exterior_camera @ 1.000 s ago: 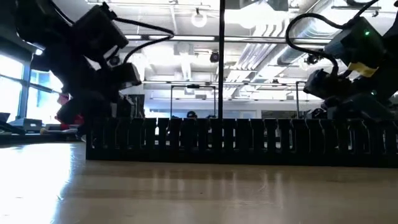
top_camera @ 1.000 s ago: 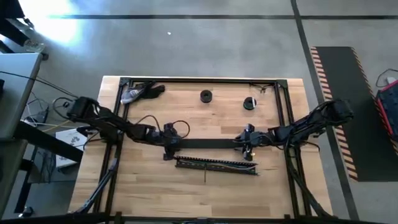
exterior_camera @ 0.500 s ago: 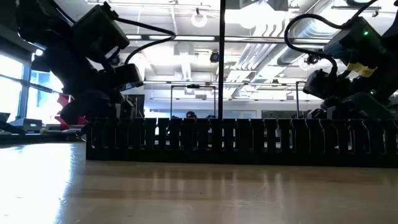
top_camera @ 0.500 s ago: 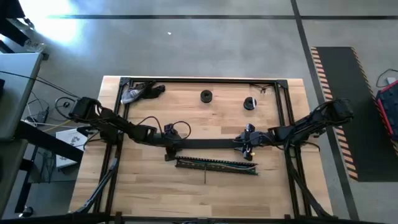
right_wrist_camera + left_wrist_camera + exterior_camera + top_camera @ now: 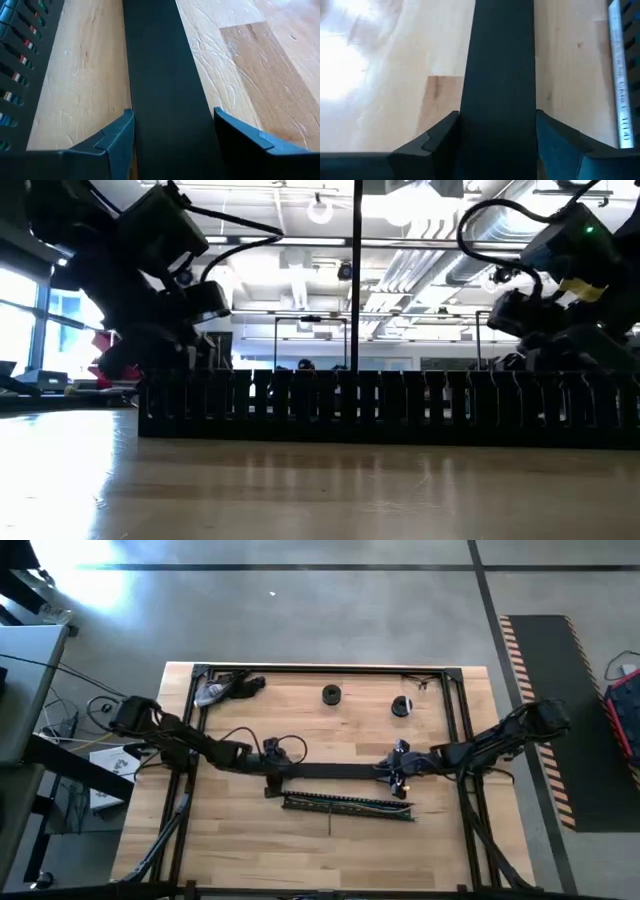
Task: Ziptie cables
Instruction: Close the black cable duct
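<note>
Above the table, 2 grippers, left gripper [image 5: 272, 776] and right gripper [image 5: 397, 773], each clamp an end of a flat black strip [image 5: 335, 771], apparently the cover. Cables [image 5: 352, 802] lie in the slotted channel [image 5: 300, 800] just nearer. Wrist views show fingers [image 5: 427, 145] straddling the strip.

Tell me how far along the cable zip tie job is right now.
Done: the cables lie inside the slotted channel. In hand: the left gripper and right gripper each close on an end of a long flat black strip, probably the channel's cover, lying apart from the channel. Also done: a zip tie is around the cables at the middle of the channel, its long tail sticking up.
</note>
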Robot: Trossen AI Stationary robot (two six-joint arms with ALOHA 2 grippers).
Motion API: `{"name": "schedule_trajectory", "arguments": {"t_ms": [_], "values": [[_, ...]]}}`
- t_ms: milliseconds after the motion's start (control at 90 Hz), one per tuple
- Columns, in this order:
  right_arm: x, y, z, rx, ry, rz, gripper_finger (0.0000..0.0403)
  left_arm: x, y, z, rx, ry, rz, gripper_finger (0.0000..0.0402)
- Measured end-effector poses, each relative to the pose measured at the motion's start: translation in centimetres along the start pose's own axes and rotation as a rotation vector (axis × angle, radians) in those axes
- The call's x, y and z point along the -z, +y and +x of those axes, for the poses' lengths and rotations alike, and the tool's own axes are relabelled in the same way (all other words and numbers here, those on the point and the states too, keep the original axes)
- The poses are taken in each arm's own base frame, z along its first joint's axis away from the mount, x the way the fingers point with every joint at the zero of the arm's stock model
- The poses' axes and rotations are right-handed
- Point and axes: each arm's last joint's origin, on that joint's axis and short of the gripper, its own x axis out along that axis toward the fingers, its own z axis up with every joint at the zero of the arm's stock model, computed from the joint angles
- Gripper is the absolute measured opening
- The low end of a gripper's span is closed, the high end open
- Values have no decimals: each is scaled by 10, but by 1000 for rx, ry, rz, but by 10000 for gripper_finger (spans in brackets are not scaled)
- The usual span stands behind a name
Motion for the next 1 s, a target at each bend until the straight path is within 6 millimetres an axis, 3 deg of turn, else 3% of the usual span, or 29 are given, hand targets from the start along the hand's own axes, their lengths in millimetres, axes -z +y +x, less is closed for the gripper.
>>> {"name": "schedule_trajectory", "arguments": {"t_ms": [378,544,722,1000], "values": [[-40,12,-5,31,101,-51,199,-26,-1,-19,-11,69,53,119],[-40,15,-6,24,126,-82,174,-34,-1,-22,-11,51,49,114],[-38,19,-8,-5,150,-103,132,-48,-1,-30,-8,-5,61,143],[-53,19,-22,22,87,-106,130,-56,5,-31,-36,-27,50,205]]}}
